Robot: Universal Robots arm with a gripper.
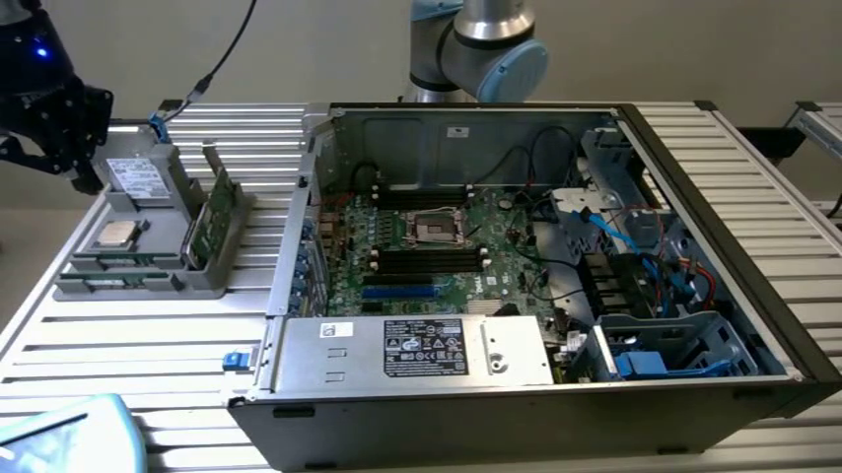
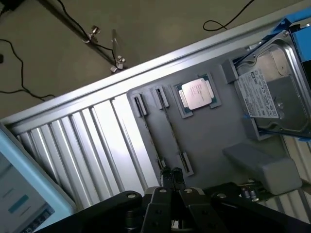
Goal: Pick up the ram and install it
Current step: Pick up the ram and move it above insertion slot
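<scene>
Two thin green ram sticks (image 1: 116, 285) lie in the front slots of a grey holder (image 1: 197, 286) at the exterior view's left, beside the open computer case. In the wrist view a ram (image 2: 171, 130) shows edge-on as a thin line running between the holder's end clips. My black gripper (image 1: 82, 169) hangs above the holder's far left end, clear of the sticks. Its fingers (image 2: 166, 178) are shut together with nothing between them, and in the wrist view they sit just over one end of the ram slots.
The holder also carries a silver processor (image 2: 197, 93), an upright hard drive (image 2: 274, 99) and a tall green expansion card (image 1: 211, 222). The open case (image 1: 776, 325) shows the motherboard (image 1: 507, 236) with black memory slots (image 1: 428, 262). A light-blue device (image 1: 66, 434) lies at the front left.
</scene>
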